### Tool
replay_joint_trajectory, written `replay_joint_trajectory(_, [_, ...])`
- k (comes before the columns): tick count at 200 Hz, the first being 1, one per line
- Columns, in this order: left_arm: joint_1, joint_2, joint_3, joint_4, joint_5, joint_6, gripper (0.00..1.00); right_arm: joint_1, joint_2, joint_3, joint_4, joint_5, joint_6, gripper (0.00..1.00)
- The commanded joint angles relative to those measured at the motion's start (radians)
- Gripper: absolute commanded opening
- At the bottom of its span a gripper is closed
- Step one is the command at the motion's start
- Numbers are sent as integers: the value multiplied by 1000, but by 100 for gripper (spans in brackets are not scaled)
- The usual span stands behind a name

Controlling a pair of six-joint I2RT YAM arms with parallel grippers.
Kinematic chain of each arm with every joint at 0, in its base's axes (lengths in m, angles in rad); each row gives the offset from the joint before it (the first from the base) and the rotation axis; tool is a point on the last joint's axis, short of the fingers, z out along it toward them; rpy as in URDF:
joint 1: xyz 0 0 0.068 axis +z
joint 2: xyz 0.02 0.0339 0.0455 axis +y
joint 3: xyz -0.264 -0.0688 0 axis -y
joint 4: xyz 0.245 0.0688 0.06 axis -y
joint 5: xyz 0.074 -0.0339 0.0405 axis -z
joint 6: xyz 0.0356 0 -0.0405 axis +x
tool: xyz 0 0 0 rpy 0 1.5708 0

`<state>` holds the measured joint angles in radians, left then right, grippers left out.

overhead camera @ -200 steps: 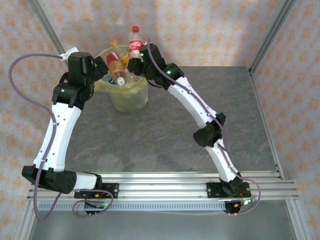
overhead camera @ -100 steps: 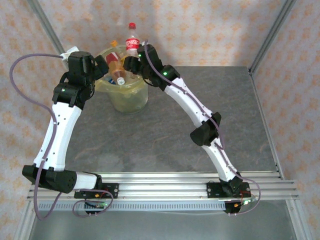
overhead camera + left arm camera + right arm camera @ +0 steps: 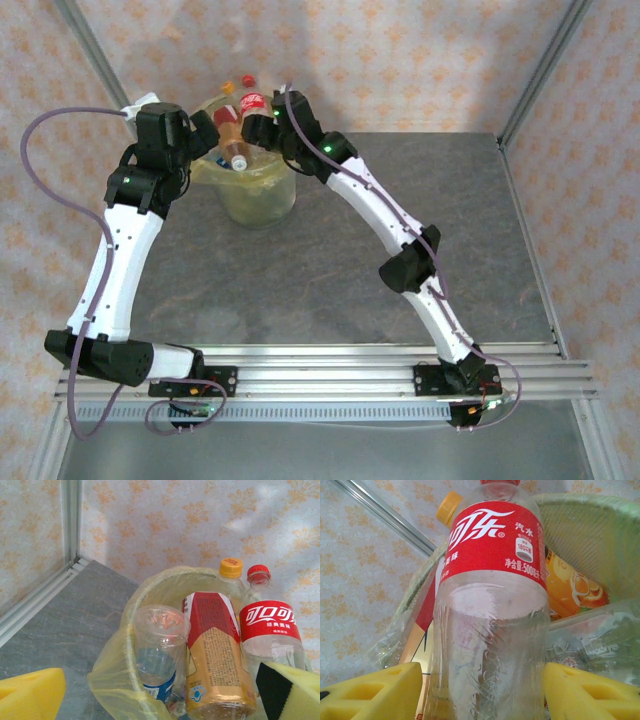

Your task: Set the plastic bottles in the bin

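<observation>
The bin (image 3: 262, 195), lined with a yellow-green bag, stands at the back of the table, left of centre, and holds several plastic bottles. A clear cola bottle (image 3: 251, 100) with a red label and red cap leans in it beside a white-capped tea bottle (image 3: 215, 650) and a clear blue-labelled bottle (image 3: 157, 645). My right gripper (image 3: 262, 122) is at the bin's right rim. Its yellow pads (image 3: 370, 692) flank the cola bottle's (image 3: 492, 545) base, with a thin gap on the left side, so it is open. My left gripper (image 3: 203, 135) hovers open over the bin's left rim (image 3: 107, 665), holding nothing.
Metal frame posts (image 3: 545, 70) and patterned walls close in the table's back and sides. An orange-labelled bottle (image 3: 570, 587) and a crumpled clear one (image 3: 600, 640) lie deeper in the bin. Bare grey table (image 3: 330, 270) stretches in front of the bin.
The cola bottle stood upright above the bin in my right gripper; now it has tipped down among the bottles. My right gripper shifted slightly left. The left arm stayed still.
</observation>
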<state>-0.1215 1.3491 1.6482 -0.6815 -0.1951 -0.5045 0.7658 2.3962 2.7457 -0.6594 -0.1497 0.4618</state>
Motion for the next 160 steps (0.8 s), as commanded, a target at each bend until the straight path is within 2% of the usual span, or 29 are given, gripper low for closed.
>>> replay_joint_trajectory(1, [7,10,18,30,5,-15,100,18,-34,34,-42,24,-29,67])
replay_joint_trajectory(89, [7,39,38,33,32,-16,100,33,-101,34,-110,102,-97,87])
replay_joint_trajectory(125, [7,63,44,24,57,-15,99,33,-131,34,-123,117,-120,87])
replay_joint_trajectory(160, [8,67,10,47,109,-24,81,33,-153,31,-129,127,-158,75])
